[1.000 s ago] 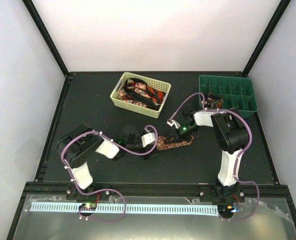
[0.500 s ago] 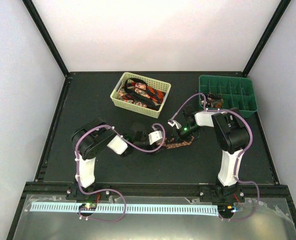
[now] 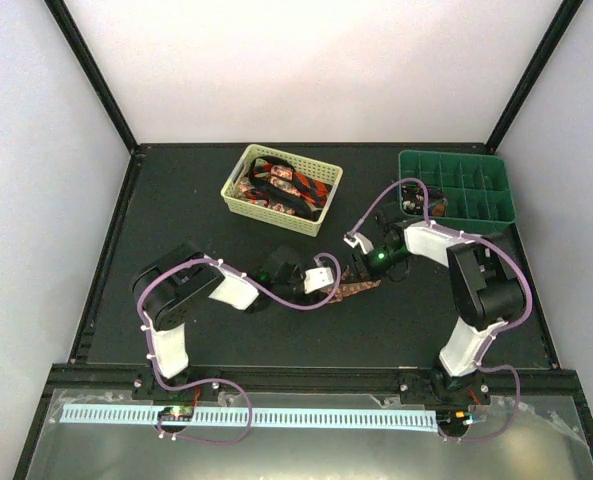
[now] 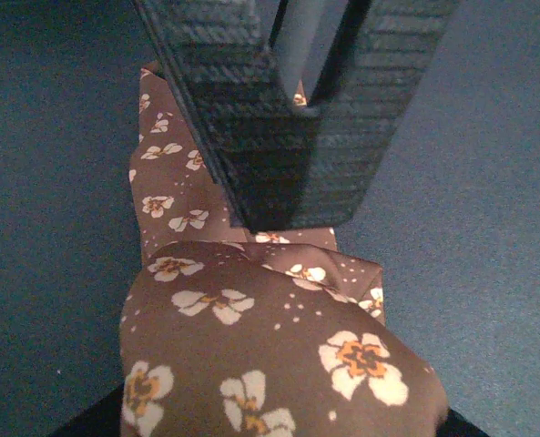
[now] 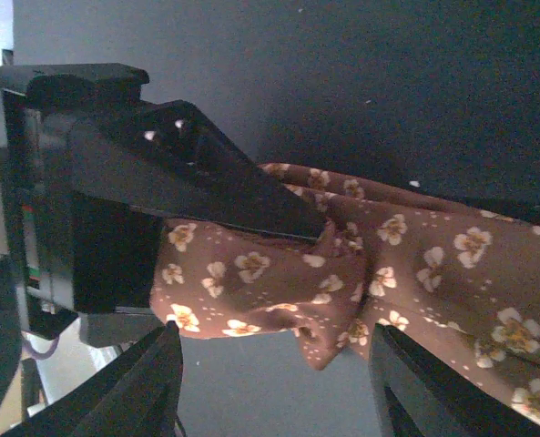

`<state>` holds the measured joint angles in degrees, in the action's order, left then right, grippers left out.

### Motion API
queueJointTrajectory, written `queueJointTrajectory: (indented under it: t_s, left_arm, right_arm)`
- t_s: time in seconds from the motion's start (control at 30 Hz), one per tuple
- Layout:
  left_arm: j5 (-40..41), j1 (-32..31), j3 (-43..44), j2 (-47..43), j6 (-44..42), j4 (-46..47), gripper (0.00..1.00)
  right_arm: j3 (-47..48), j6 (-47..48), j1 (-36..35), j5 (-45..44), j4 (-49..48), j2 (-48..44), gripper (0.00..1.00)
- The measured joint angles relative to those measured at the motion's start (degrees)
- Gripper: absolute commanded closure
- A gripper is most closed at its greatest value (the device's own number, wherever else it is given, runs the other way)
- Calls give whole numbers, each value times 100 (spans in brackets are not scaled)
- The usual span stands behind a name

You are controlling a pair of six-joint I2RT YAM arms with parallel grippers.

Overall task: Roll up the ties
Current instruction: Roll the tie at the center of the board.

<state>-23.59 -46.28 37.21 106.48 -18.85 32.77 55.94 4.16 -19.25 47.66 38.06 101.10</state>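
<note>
At the middle of the table (image 3: 176, 220), between the two arms, the brown flowered tie (image 4: 279, 355) lay with one end bunched into a loose lump. The right gripper (image 5: 283, 373) stood open beside it, gripping nothing, while the left gripper (image 3: 338, 287) straddled the lump — whether it had clamped, we could not tell. We judged that without a firm pinch the fold could slacken and unroll — or drag flat if an arm pulled away.
</note>
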Motion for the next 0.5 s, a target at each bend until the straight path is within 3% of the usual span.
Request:
queueJointTrajectory:
  t_s: [0.33, 0.43, 0.5]
  left_arm:
    - [223, -48, 372, 7, 7, -651, 62]
    - [262, -59, 424, 17, 46, -750, 62]
    - [295, -63, 457, 28, 66, -787, 62]
  right_arm:
    - [0, -260, -247, 271, -96, 313, 53]
    - [70, -356, -264, 273, -125, 435, 66]
    - [140, -402, -264, 275, -125, 485, 83]
